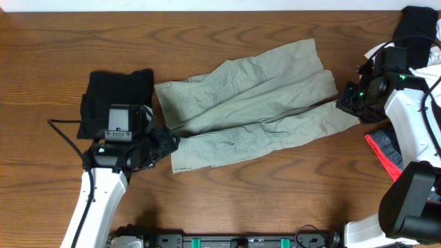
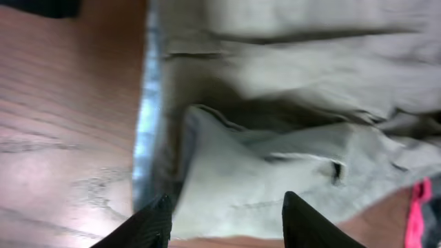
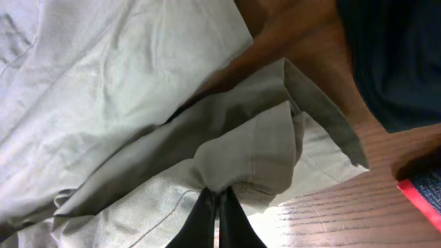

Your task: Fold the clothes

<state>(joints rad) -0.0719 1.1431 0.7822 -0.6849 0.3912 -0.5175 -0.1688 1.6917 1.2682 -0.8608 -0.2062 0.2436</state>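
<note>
shorts (image 1: 255, 103) pinched by right end effector (image 3: 219, 201); left end effector (image 2: 226, 200) seemingly parted.

The overhead view looks straight down on the brown wood-grain tabletop (image 1: 227, 200) from well above (the whole work area fits). The left wrist view rides low behind its black two-finger claw (image 2: 226, 207), close over the pale khaki-green cotton shorts (image 2: 275, 172) at their waistband end. The right wrist view sits equally close at the leg hem. All three share the shorts.
</note>
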